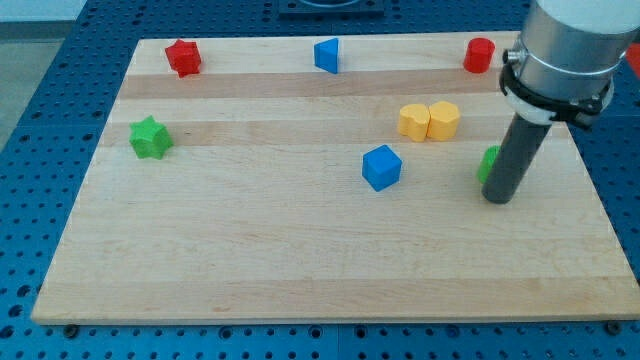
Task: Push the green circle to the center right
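The near part of the bench (300, 270), a pale wooden board, lies toward the view's bottom. My tip (498, 197) sits at the view's right, a little past the middle height of the board, at the lower end of the dark rod (515, 160). This end effector is a plain rod with nothing that clenches or releases, so it grasps nothing; it only presses sideways.

The green circle (487, 163) is just behind the rod on its left side, mostly hidden, with only a green sliver showing. It looks to be touching the rod, but I cannot tell for sure. It lies at the right side of the board, about halfway up.

To the view's left of it, near the middle of the board, stands the blue cube (381, 167), well apart from my tip. Farther left, near the left edge, is the green star (150, 137).

A step farther back are two yellow blocks touching each other: the yellow block on the left (414, 121) and the yellow block on the right (444, 120), whose shapes I cannot make out exactly.

Along the far edge sit the red star (183, 57) at the left, the blue triangle (327, 55) near the middle, and the red cylinder (479, 55) at the right, beside the arm's grey body (565, 50).
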Robot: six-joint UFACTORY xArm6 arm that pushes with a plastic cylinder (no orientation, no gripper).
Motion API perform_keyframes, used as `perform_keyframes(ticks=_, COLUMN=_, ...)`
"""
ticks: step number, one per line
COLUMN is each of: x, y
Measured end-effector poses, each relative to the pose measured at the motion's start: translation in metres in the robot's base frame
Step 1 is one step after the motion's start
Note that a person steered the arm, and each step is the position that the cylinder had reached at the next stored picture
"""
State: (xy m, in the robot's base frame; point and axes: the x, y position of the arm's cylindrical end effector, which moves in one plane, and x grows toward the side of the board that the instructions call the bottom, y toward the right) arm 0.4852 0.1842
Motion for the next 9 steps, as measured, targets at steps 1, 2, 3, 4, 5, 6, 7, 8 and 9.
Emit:
perform_keyframes(ticks=1, x=-0.018, y=0.003)
perform_keyframes(ticks=2, x=-0.028, y=0.008)
perform_keyframes(ticks=3, x=-0.028, y=-0.003)
perform_keyframes(ticks=4, x=-0.033, y=-0.003)
perform_keyframes(ticks=5, x=-0.038, y=0.005)
perform_keyframes(ticks=6, x=-0.046, y=0.006)
perform_keyframes(ticks=7, x=-0.052, y=0.006)
perform_keyframes(ticks=8, x=-0.052, y=0.006)
perform_keyframes(ticks=9, x=-0.054, y=0.006)
